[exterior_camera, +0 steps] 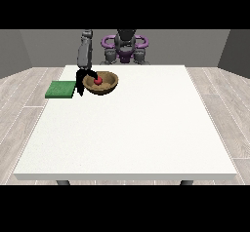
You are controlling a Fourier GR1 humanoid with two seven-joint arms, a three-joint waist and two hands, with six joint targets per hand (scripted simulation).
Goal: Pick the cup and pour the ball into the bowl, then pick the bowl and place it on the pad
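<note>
Toward the far left of the table [127, 128], the brown bowl [101, 84] is seen standing upright, with the red ball [98, 80] lying inside it. Pouring is therefore judged to be done, and the step in hand is taken to be the picking of the bowl. No cup can be made out anywhere on the table.

At the bowl's left rim, the hand at the view's left [82, 81] is held low on its grey arm. One dark finger is seen reaching over the rim toward the ball, while another part hangs down outside the wall, so the rim appears to be pinched between them. Whether the bowl is lifted off the table cannot be told.

Just left of the hand, the green pad [61, 89] lies flat at the table's left edge, near the bowl but apart from it. For the next move, a short carry leftward is called for, with the bowl kept level so that the ball is not spilled, and then a lowering onto the pad.

No hand is seen at the view's right.
</note>
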